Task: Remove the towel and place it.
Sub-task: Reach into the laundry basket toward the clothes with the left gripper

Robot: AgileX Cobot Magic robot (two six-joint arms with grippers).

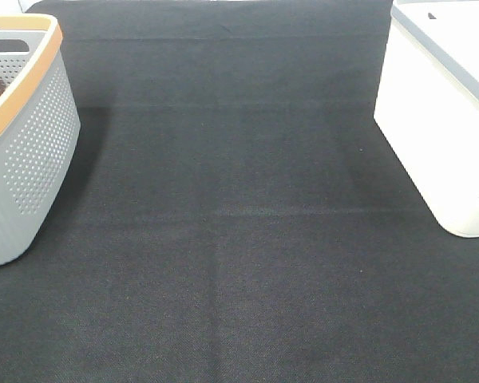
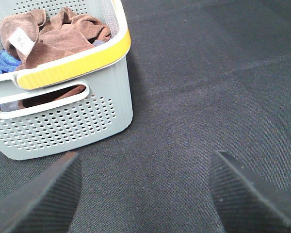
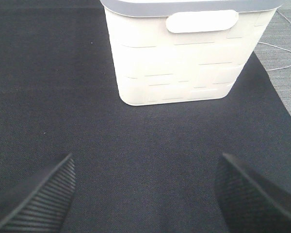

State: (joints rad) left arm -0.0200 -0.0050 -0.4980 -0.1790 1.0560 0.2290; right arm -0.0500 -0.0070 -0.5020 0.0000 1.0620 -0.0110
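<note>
— Left hand (image 2: 144, 156) spread wide, empty, poised short of grey perforated plastic basket (image 2: 63, 126) with yellow rim; probably lining up to reach in.
— Inside: crumpled reddish-brown microfibre towel (image 2: 58, 36), white tag up, over blue cloth (image 2: 2, 60).
— Right hand (image 3: 146, 160) likewise apart, empty, facing white plastic bin (image 3: 184, 63). Contents?
— Hidden. Bare black table (image 2: 208, 97) between, likely for laying.

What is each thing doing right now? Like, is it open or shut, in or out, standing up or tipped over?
towel: crumpled, lying in the grey basket, not held.
blue cloth: in the same basket, partly covered by the towel.
grey basket: upright, open on top.
white bin: upright, inside hidden.
left hand: open, empty.
right hand: open, empty.
</note>
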